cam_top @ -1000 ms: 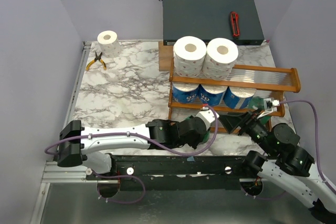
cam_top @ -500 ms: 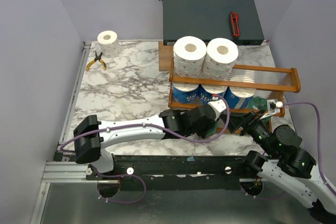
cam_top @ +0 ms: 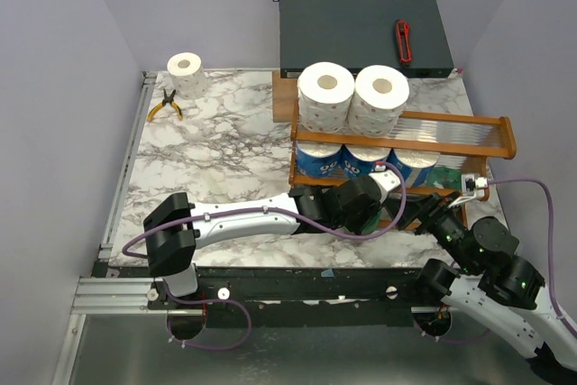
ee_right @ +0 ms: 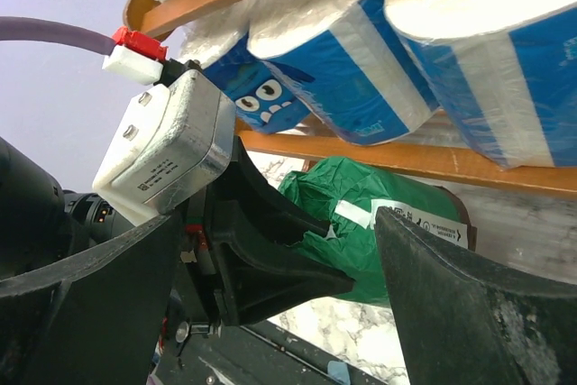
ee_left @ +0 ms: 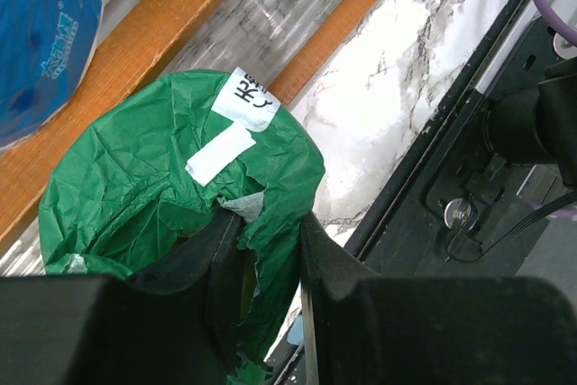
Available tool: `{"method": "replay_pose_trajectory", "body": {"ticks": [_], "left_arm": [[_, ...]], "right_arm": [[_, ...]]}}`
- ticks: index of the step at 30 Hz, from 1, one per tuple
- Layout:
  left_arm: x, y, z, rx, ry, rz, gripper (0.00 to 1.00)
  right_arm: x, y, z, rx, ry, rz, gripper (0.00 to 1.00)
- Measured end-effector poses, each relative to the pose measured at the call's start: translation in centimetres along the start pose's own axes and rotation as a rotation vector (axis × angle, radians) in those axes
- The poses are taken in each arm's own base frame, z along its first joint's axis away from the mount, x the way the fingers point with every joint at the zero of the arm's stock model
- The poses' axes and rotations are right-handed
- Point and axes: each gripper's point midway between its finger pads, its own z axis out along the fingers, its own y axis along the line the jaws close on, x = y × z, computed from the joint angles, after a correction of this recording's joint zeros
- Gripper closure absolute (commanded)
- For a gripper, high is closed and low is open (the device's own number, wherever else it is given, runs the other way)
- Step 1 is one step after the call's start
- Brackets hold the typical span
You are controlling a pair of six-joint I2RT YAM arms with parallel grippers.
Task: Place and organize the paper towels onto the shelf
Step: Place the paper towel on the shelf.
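Left gripper (ee_left: 269,245) – fingers nearly closed, pinching rim of green-wrapped roll (ee_left: 153,178), one finger inside core, other outside on wrapper. Roll at bottom tier of shelf (cam_top: 491,122), by front rail, below blue-wrapped rolls (cam_top: 362,165) on middle tier; can't tell if resting on tier. Right gripper (ee_right: 279,223) – fingers spread wide, holding nothing, just beside roll at shelf's near side. Two white rolls (cam_top: 326,96) upright on top tier. Lone white roll (cam_top: 186,73) at far left table (cam_top: 225,142) corner, next to pliers (cam_top: 165,106).
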Motion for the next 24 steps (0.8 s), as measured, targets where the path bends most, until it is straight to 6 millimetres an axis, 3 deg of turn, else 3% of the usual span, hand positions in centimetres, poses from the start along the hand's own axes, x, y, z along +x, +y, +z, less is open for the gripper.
{"method": "replay_pose_trajectory", "body": {"ticks": [8, 12, 24], "left_arm": [[0.1, 0.0, 1.3, 0.007, 0.008, 0.001, 0.74], [0.3, 0.4, 1.8, 0.000, 0.013, 0.005, 0.74], [-0.9, 1.4, 3.6, -0.014, -0.011, 0.010, 0.72]], "right_arm": [[-0.2, -1.3, -0.5, 0.052, -0.023, 0.014, 0.06], [-0.6, -1.7, -0.8, 0.067, -0.044, 0.032, 0.00], [-2.3, -0.6, -1.6, 0.015, -0.108, 0.101, 0.00]]}}
